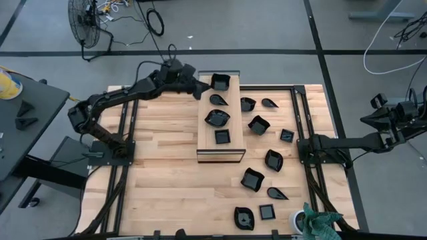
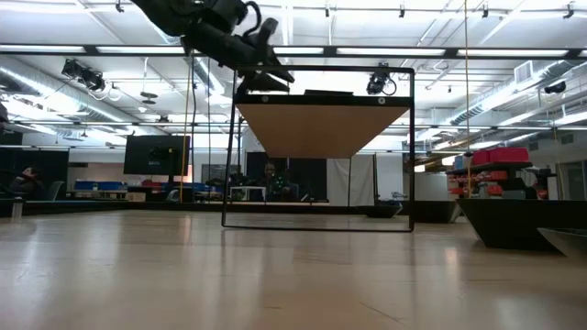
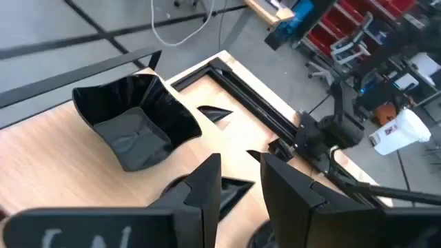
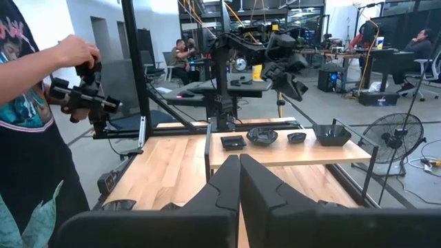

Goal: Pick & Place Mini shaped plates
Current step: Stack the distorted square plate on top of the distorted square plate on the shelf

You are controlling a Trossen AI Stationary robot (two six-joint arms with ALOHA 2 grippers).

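High view: left gripper [image 1: 199, 90] poised empty with fingers parted, just beside the far end of the wooden board [image 1: 203, 137], next to the square mini plate [image 1: 220, 82] resting there. Three more mini plates [image 1: 217, 118] in a row along that board, others [image 1: 259, 125] scattered over the table [image 1: 167, 173] to its right. Right gripper [image 4: 239, 180] pressed shut, empty, well off the table's right edge.

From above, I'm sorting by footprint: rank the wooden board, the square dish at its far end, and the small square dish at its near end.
1. Wooden board, by far the largest.
2. Far-end square dish.
3. Near-end square dish, somewhat smaller.
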